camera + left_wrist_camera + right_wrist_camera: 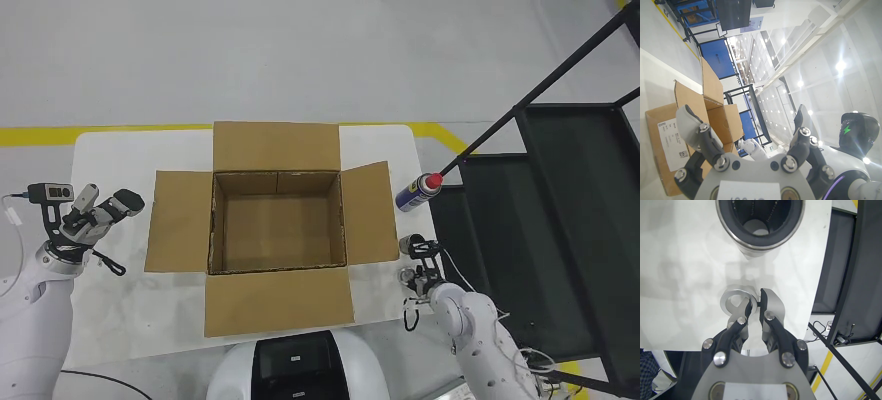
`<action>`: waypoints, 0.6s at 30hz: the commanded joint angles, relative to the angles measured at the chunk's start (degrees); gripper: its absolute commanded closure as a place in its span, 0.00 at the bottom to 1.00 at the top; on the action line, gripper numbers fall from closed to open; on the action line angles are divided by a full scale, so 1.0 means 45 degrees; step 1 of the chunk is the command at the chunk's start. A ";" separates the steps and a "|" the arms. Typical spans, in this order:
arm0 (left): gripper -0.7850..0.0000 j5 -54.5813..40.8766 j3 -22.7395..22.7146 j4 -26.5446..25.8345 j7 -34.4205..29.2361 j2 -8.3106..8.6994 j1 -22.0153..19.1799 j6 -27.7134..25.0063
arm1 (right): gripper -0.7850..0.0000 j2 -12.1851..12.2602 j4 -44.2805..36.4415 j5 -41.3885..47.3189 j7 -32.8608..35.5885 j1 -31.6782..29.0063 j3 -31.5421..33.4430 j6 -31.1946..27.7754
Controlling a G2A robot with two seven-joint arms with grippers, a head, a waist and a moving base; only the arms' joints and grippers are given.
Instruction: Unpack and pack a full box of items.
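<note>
An open cardboard box [278, 232] stands mid-table with all flaps folded out and its inside bare. In the left wrist view the box [715, 113] lies beyond my left gripper [743, 115], which is open, holds nothing and is tilted upward. It hovers left of the box [110, 207]. My right gripper [755, 302] is shut on the rim of a flat silver metal ring [734, 302], just above the table near its right edge [420, 272]. A hollow metal cylinder [761, 224] stands just beyond it.
A blue spray can with a red cap [418, 190] lies on the white table [120, 160] right of the box. A black metal rack [560, 220] stands close against the table's right edge. The cylinder [412, 244] sits between can and gripper.
</note>
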 commanded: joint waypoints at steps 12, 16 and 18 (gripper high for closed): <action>0.00 0.0000 0.0000 0.0000 0.0000 0.0000 0.0000 0.0000 | 0.00 0.0115 -0.1141 0.1714 0.0339 -0.0749 0.0892 -0.0812; 0.00 0.0000 0.0000 0.0000 0.0000 0.0000 0.0000 0.0000 | 0.00 0.0247 -0.2164 0.3869 0.0558 -0.1742 0.2170 -0.2457; 0.00 0.0000 0.0000 0.0000 0.0000 0.0000 0.0000 0.0000 | 0.00 0.0329 -0.2527 0.5109 0.0775 -0.2214 0.3022 -0.3290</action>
